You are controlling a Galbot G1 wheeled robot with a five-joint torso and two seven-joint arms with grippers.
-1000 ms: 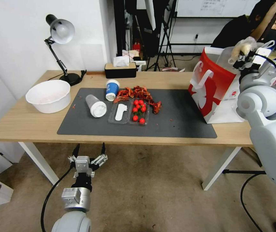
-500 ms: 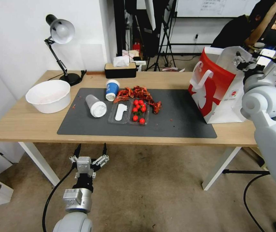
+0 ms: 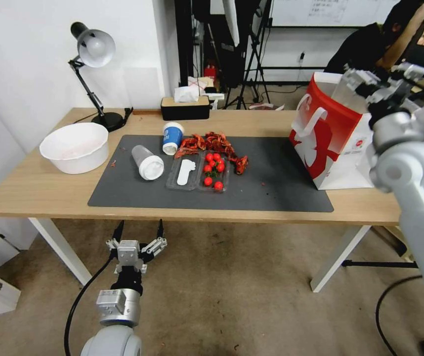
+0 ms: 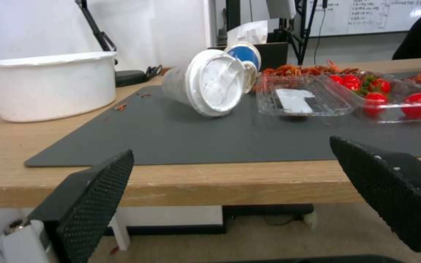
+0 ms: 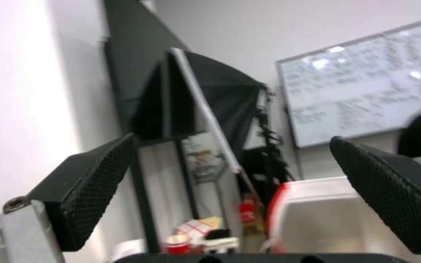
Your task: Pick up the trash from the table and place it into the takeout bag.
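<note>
1. A long light-wood table (image 3: pixel 34 193) with white legs stands against a white wall, with tripods and a whiteboard in the room behind it; a dark grey mat (image 3: pixel 271 193) covers its middle.
2. At the table's right end stands the takeout bag (image 3: pixel 328 143), red and white, upright, its mouth open and a white flat handle hanging down its side.
3. The right gripper (image 3: pixel 380 79) is raised at the bag's top edge, above its mouth, with its fingers spread wide and nothing between them.
4. The left gripper (image 3: pixel 139 232) is held level just before the table's near edge, in front of the mat, its two black fingertips apart and empty.
5. On the mat lies the clear white-lidded cup (image 3: pixel 148 162), tipped on its side with the lid toward the robot.
6. Just behind it the blue-and-white paper cup (image 3: pixel 172 138) also lies tipped over.
7. Right of the cups sits a clear tray (image 3: pixel 199 173) holding cherry tomatoes (image 3: pixel 214 168), with red crayfish shells (image 3: pixel 212 143) heaped behind it.
8. A large white bowl (image 3: pixel 75 147) rests on bare wood at the left, near a black desk lamp (image 3: pixel 93 74); a dark tissue box (image 3: pixel 185 106) sits at the far edge.
</note>
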